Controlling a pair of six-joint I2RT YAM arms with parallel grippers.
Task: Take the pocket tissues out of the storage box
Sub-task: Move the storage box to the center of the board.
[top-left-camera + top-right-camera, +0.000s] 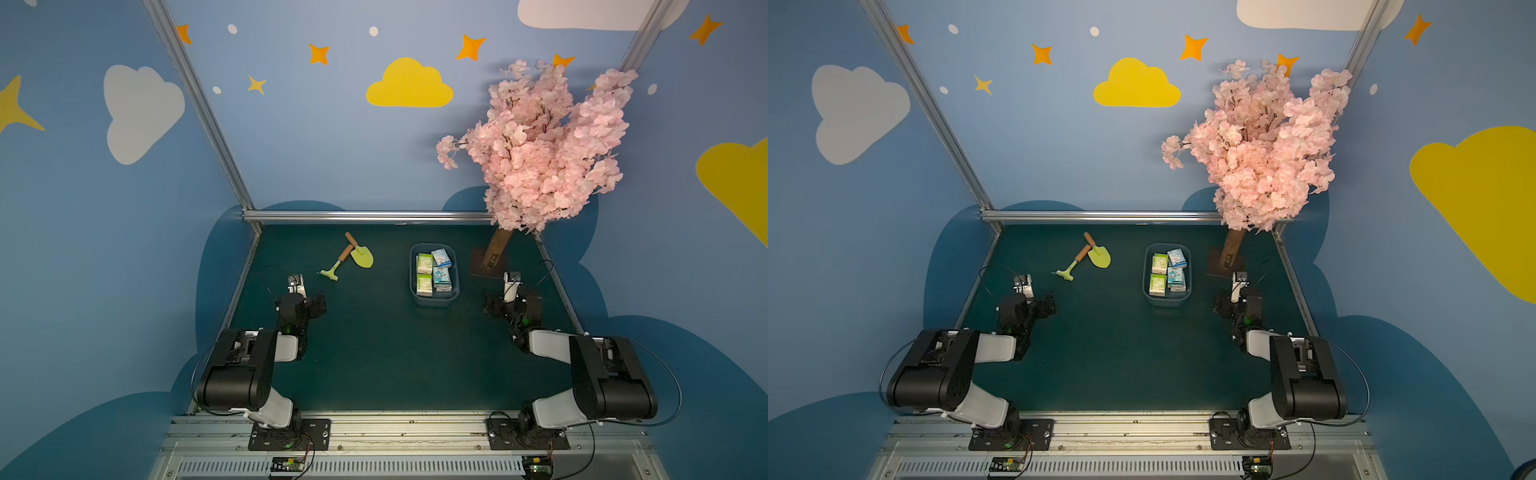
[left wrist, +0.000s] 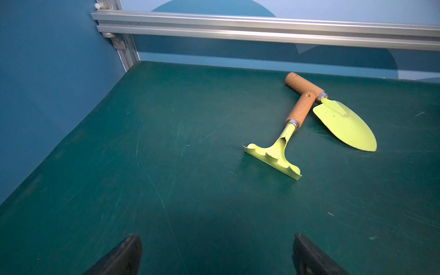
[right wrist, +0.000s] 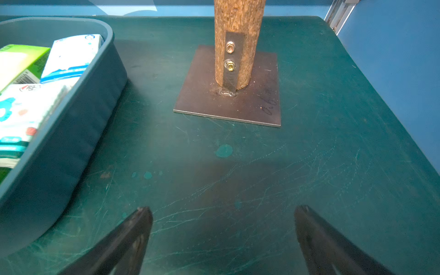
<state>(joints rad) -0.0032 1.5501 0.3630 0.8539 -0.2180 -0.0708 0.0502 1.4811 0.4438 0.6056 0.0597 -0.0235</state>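
Green table (image 1: pixel 374 353), storage box (image 1: pixel 435 303) holding pocket tissues (image 1: pixel 424 263).
Left claw (image 2: pixel 216 240) and right claw (image 3: pixel 222 212) both spread wide, gripping nothing, over the table.

Rake (image 2: pixel 291 127) and shovel (image 2: pixel 334 110) lie touching beyond the parted fingers (image 2: pixel 123 257).

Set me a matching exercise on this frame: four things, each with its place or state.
1. tissues
2. rake
3. trunk
4. left gripper

a. open, empty
b. in the box
c. standing on the brown plate
d. lying beside the shovel

Pairs: 1-b, 2-d, 3-c, 4-a.
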